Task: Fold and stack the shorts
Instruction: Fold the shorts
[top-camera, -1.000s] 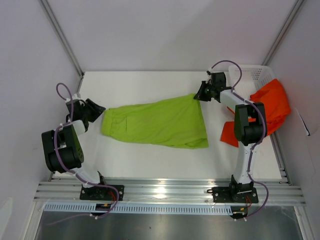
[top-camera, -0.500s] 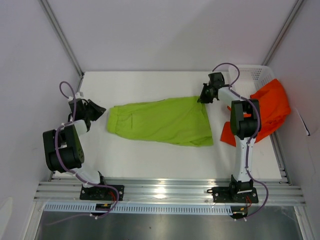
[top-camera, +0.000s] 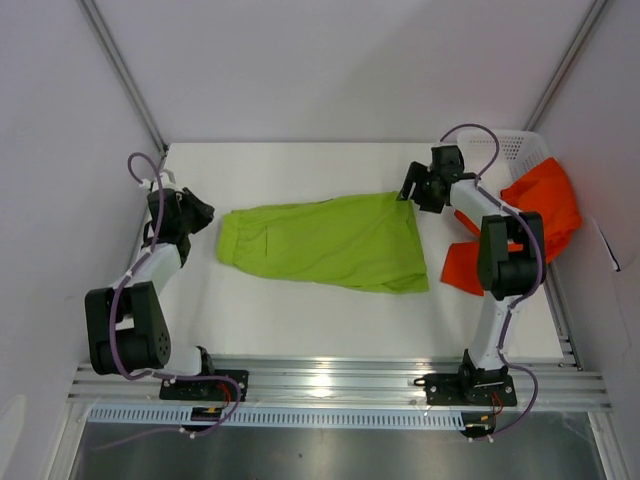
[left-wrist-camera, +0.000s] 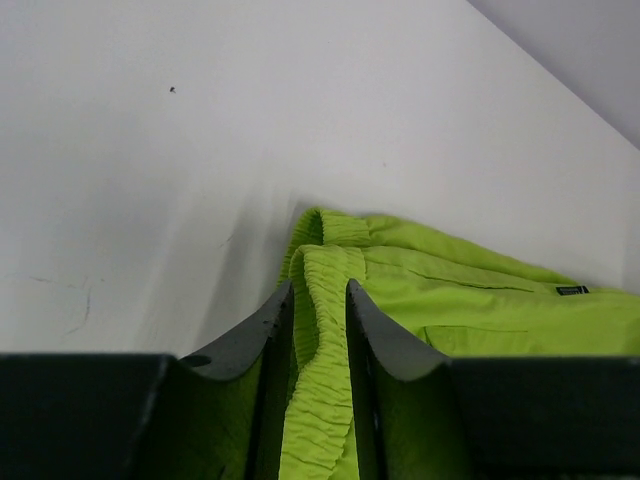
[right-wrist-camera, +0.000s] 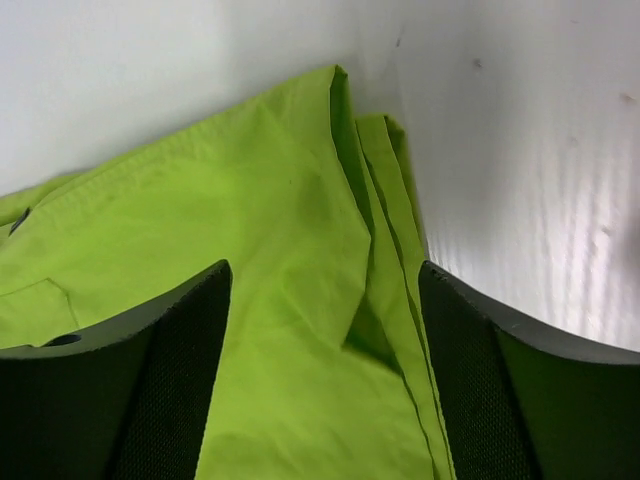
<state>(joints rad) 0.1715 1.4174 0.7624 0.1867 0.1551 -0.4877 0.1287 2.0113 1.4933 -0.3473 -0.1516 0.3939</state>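
The lime green shorts (top-camera: 320, 242) lie spread flat across the middle of the table, waistband to the left. My left gripper (top-camera: 204, 215) is at that left end; in the left wrist view its fingers (left-wrist-camera: 318, 285) stand narrow with the elastic waistband (left-wrist-camera: 325, 330) beyond them, not held. My right gripper (top-camera: 408, 190) hovers at the far right corner of the green shorts, jaws wide open over the folded leg hem (right-wrist-camera: 385, 230), gripping nothing. The orange-red shorts (top-camera: 535, 215) hang over the basket's edge on the right, one corner down on the table.
A white mesh basket (top-camera: 505, 148) stands at the back right corner, partly under the orange-red shorts. Grey walls close in on the left, back and right. An aluminium rail (top-camera: 330, 380) with both arm bases runs along the near edge.
The right gripper has opened and let go of the green leg hem. The green shorts slid slightly to the right. The left gripper moved toward the back and narrowed clear of the waistband.
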